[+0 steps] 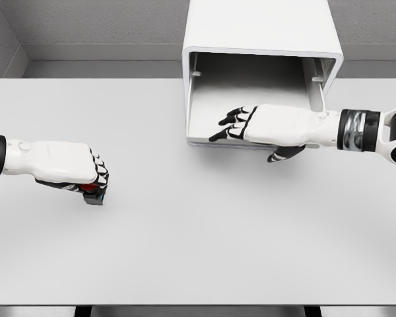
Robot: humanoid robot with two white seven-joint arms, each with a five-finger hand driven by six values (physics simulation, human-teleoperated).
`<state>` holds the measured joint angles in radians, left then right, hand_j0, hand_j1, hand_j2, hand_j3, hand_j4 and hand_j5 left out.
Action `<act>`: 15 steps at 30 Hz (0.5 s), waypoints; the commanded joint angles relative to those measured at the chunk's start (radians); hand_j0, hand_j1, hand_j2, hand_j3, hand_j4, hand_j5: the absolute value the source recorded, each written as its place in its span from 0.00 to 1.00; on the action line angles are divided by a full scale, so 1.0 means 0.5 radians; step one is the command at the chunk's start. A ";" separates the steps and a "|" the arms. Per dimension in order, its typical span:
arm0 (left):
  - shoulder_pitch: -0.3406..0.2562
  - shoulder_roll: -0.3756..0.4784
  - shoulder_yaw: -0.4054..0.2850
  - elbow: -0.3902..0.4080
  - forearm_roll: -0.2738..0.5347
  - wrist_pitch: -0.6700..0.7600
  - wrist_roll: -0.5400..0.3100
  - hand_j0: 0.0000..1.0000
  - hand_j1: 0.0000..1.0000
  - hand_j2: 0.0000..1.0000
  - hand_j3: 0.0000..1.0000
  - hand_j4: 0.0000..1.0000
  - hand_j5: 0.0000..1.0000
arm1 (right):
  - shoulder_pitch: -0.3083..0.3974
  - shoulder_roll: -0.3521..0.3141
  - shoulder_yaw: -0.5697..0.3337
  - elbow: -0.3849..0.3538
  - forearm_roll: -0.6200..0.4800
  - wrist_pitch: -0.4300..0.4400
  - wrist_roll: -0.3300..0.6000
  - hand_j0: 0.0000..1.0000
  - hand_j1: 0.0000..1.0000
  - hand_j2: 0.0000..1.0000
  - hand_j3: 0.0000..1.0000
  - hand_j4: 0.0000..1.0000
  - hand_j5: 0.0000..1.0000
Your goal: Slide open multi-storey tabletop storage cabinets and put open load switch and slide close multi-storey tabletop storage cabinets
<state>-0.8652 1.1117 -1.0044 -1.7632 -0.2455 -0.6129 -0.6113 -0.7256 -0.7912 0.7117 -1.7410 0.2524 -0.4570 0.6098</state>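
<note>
Tightly curled left hand (86, 173) around switch (92, 191)

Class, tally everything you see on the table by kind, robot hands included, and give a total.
Storage cabinet with its drawer slid open: 1
Load switch, red and dark, gripped in the left robot hand: 1
Robot hands, left robot hand and right robot hand: 2
Total: 4

I am in a bare simulated test room. A plain white surface (198, 257) meets blank grey walls (86, 23).
</note>
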 commanded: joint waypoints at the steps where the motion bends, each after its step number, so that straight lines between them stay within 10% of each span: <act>1: 0.000 -0.002 -0.001 0.001 0.009 0.004 0.001 0.45 0.45 0.45 0.45 0.45 0.45 | 0.000 0.002 0.012 -0.006 0.020 -0.056 0.002 1.00 1.00 1.00 1.00 1.00 1.00; 15: -0.018 -0.008 -0.001 0.001 0.009 0.004 0.001 0.45 0.45 0.45 0.45 0.45 0.45 | 0.080 -0.096 -0.138 -0.028 0.008 -0.307 0.002 1.00 1.00 1.00 1.00 1.00 1.00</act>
<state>-0.8744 1.1073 -1.0058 -1.7626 -0.2448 -0.6133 -0.6116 -0.6857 -0.8280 0.6470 -1.7517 0.2609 -0.5848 0.6113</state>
